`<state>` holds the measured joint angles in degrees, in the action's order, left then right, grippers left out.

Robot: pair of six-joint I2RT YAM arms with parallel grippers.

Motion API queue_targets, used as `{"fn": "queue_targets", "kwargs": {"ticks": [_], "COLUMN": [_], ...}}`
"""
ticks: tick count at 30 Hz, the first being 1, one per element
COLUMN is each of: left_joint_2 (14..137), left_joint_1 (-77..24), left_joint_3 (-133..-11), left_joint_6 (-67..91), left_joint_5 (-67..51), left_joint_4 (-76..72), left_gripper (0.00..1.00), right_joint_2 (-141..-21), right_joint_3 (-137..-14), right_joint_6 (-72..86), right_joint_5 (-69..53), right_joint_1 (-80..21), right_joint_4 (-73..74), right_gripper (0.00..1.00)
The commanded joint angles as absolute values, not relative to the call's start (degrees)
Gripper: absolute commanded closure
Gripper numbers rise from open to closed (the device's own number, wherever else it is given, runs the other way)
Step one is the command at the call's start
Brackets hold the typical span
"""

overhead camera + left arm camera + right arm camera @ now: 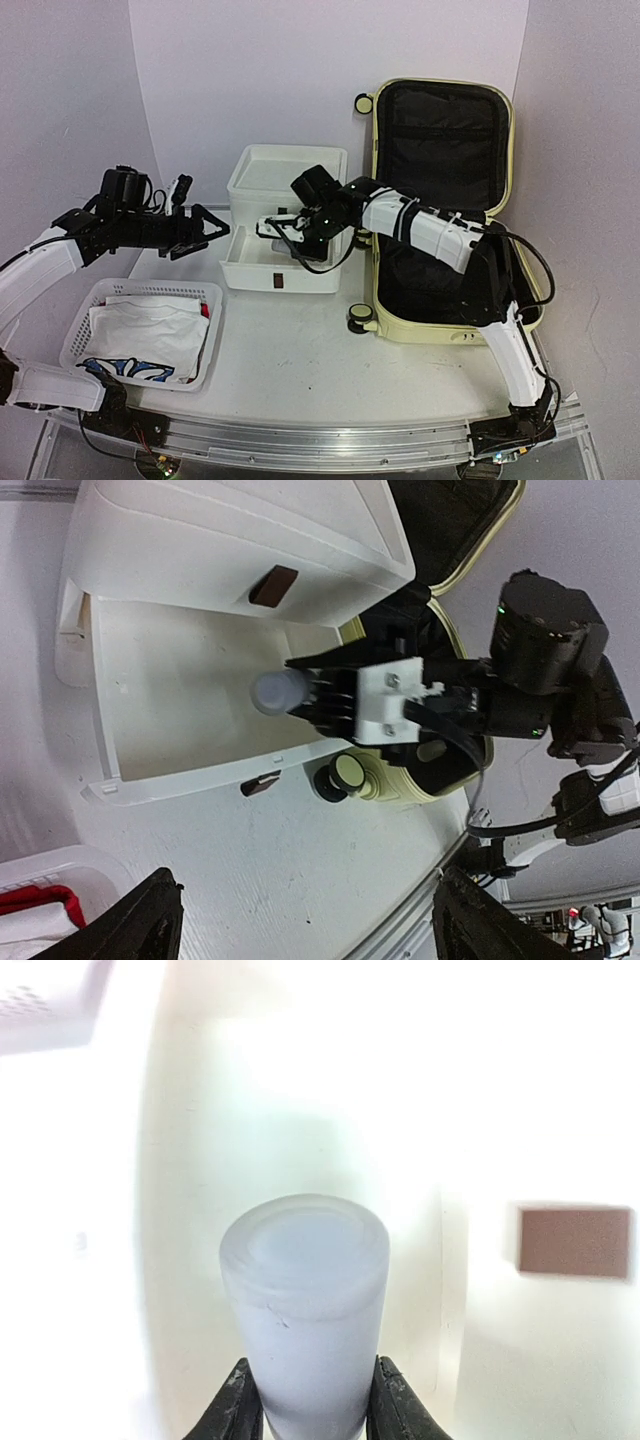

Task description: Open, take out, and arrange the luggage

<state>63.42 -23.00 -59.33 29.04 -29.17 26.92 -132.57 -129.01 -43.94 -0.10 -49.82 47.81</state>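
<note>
Left fingers (pixel 208 232) spread wide, empty, hovering just left of the drawer box (pixel 287 170). Basket (pixel 150 290) holding white cloth (pixel 140 330) sits left of the box and nearer to you. Right fingers (pixel 297 248) clamp a pale cylinder (pixel 305 1300) above the box's pulled-out drawer. Luggage (pixel 440 140) lies open just right of the box, lid up. Expect a stiff, slick, bulky shell; you'd best grip its rim. Wheels may roll. Your right arm crosses its lower half.
</note>
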Motion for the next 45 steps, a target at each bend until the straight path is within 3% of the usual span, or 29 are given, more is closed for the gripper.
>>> {"fn": "queue_targets", "kwargs": {"ticks": [1, 9, 14, 17, 20, 23, 25, 27, 30, 33, 37, 41, 45], "left_joint_2": [64.0, 65.7, 65.2, 62.2, 59.9, 59.9, 61.5, 64.4, 68.4, 72.6, 77.9, 83.2, 87.4], "left_joint_1": [-25.9, -32.8, -33.8, -33.8, -33.8, -33.8, -33.8, -33.8, -34.4, -36.1, -39.5, -41.7, -41.8], "left_joint_3": [-58.2, -57.9, -57.2, -55.5, -54.6, -54.1, -54.1, -54.3, -54.5, -55.3, -56.4, -56.9, -59.6], "left_joint_6": [31.0, 30.7, 30.7, 30.4, 29.7, 29.8, 30.0, 30.1, 30.8, 31.5, 32.5, 33.7, 31.6], "left_joint_5": [-32.8, -27.2, -24.1, -20.6, -18.1, -17.6, -18.7, -21.0, -23.1, -22.5, -19.5, -15.6, -10.5], "left_joint_4": [24.7, 24.7, 24.6, 24.1, 24.1, 23.8, 23.3, 21.9, 18.8, 17.1, 14.5, 11.4, 10.7], "left_gripper": [0.13, 0.13, 0.15, 0.15, 0.15, 0.16, 0.24, 0.38, 0.48, 0.5, 0.42, 0.54, 0.61], "right_joint_2": [-135.9, -142.3, -144.7, -144.0, -141.4, -137.3, -132.7, -125.7, -115.5, -106.9, -98.0, -89.6, -83.8], "right_joint_3": [-135.3, -138.4, -140.4, -141.2, -141.0, -141.4, -140.4, -137.0, -128.3, -118.6, -106.4, -94.7, -85.3], "right_joint_6": [-46.1, -49.1, -48.2, -45.9, -43.5, -39.8, -35.6, -31.0, -24.3, -19.8, -14.0, -10.7, -7.5], "right_joint_5": [5.4, 5.4, 5.4, 4.3, 3.3, 2.3, 1.9, 2.2, 5.8, 8.3, 10.2, 10.8, 11.3], "right_joint_1": [-50.2, -50.1, -50.0, -50.1, -50.0, -49.9, -50.0, -50.0, -49.8, -49.7, -49.6, -49.6, -49.6], "right_joint_4": [43.9, 43.8, 43.8, 44.0, 44.9, 47.4, 49.0, 50.0, 49.8, 49.8, 50.7, 50.0, 49.2], "right_gripper": [0.77, 0.72, 0.64, 0.4, 0.23, 0.17, 0.13, 0.08, 0.02, 0.02, 0.02, 0.02, 0.02]}}
